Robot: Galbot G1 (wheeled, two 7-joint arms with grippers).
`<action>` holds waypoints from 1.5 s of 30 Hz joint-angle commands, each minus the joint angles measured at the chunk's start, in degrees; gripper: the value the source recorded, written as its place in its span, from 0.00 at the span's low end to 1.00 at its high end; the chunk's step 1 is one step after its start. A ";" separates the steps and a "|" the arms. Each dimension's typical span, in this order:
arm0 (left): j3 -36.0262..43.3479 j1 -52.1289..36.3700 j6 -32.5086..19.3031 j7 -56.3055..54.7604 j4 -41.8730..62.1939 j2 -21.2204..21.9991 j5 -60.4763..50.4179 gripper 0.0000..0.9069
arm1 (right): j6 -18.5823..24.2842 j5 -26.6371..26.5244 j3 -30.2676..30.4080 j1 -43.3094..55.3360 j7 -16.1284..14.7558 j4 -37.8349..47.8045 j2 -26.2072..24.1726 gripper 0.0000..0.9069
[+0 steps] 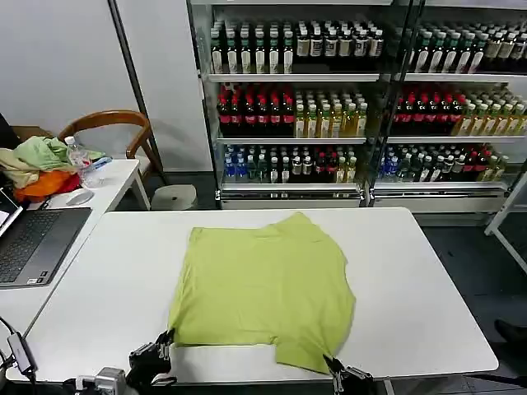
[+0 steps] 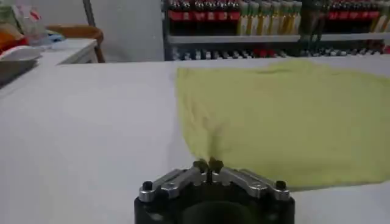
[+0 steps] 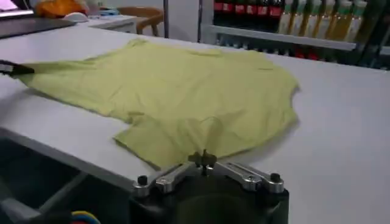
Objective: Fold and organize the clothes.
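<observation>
Item: lime T-shirt [image 1: 263, 284], spread flat mid-table [image 1: 428, 280], near edge toward the robot, one sleeve hanging close to the table's lip. Left gripper [image 2: 208, 165]: fingers pinched together on the near left corner of the cloth. Right gripper [image 3: 202, 159]: fingers closed on the near right sleeve hem. Risk, judged: both pinches take only thin hem, so uneven lifting could slip a corner and skew the fold. Writing: none legible; bottle labels on shelves [image 1: 288, 78] unreadable.
</observation>
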State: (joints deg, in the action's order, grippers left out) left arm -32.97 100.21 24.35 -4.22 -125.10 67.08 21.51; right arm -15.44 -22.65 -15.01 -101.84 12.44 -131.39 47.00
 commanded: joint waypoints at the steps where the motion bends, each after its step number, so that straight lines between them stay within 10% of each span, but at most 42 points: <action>1: -2.38 8.42 -0.32 0.04 -4.71 -0.61 -0.05 0.04 | -0.14 0.63 -2.59 -3.93 -0.67 -3.89 -0.18 0.00; 16: -4.88 -9.84 -3.65 5.75 5.58 -6.63 11.50 0.06 | -2.00 -10.01 1.75 21.37 0.10 4.62 0.55 0.00; 45: 4.52 -26.00 -5.44 7.94 21.65 -5.87 10.99 0.06 | -4.49 -7.64 14.17 44.17 -2.19 26.85 4.74 0.00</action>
State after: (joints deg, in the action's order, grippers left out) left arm -29.51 78.01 19.08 3.02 -107.09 61.34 32.73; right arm -20.01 -30.47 -1.78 -60.68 10.38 -107.31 51.98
